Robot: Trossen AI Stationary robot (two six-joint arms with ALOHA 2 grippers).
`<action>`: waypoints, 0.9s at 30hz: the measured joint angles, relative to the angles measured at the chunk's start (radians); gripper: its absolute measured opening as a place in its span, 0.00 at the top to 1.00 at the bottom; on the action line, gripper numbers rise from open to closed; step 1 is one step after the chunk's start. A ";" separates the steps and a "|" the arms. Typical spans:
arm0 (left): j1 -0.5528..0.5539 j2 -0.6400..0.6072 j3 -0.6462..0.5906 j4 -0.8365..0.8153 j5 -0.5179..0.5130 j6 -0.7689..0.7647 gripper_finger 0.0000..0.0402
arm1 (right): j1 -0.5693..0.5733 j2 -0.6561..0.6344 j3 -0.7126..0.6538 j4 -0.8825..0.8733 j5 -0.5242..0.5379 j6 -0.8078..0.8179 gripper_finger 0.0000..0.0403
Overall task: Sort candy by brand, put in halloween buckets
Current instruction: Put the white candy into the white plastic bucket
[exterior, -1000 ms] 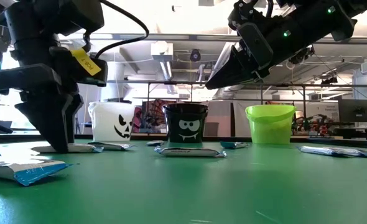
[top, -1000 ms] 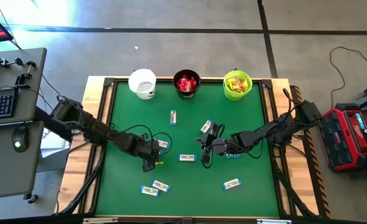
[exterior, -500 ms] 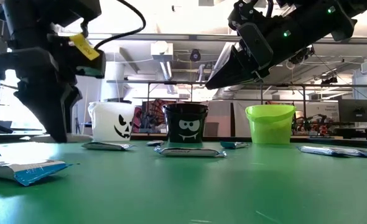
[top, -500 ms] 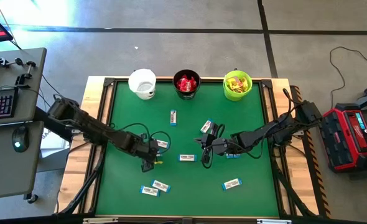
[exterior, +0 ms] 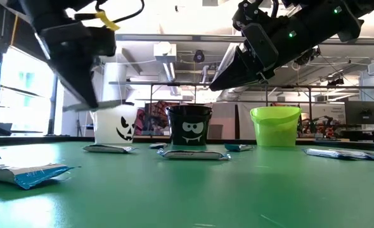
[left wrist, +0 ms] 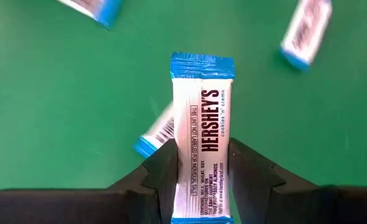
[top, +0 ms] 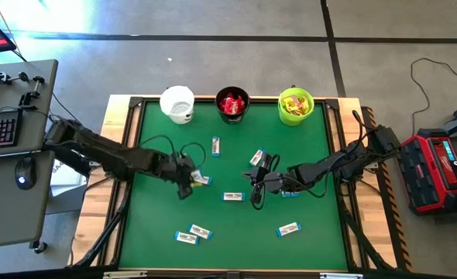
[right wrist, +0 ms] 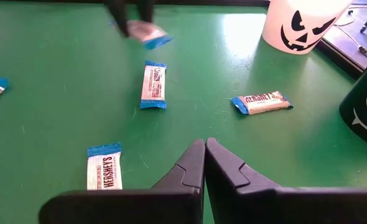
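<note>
Left claw (left wrist: 201, 163) clamped on a white-and-blue bar (left wrist: 201, 134), lifted clear of the green surface (top: 306, 155).
Right claw (right wrist: 204, 163), pressed closed and empty, hangs over mid-surface. More bars lie loose around it. Along the far edge stand the white bucket (top: 177, 103), black bucket (top: 232, 104) holding red packets, and lime bucket (top: 296, 106) holding yellow ones.

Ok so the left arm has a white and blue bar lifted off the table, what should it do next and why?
Probably carry it toward the white round pail. The left pincer is clamped on a narrow white-and-blue wrapped bar, clear of the green table. The black pail holds red packets and the lime green pail yellow ones, so white looks like the bars' pail.
</note>
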 joint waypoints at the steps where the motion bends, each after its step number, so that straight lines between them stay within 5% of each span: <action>1: 0.024 -0.018 0.000 -0.001 0.000 0.013 0.72 | 0.000 0.000 0.000 0.000 0.000 0.000 1.00; 14: 0.425 -0.145 0.220 -0.193 -0.046 0.300 0.72 | 0.000 0.000 0.000 0.000 0.000 0.010 1.00; 27: 0.881 0.021 0.440 -0.312 0.054 0.613 0.72 | 0.000 0.000 0.000 -0.011 0.000 0.021 1.00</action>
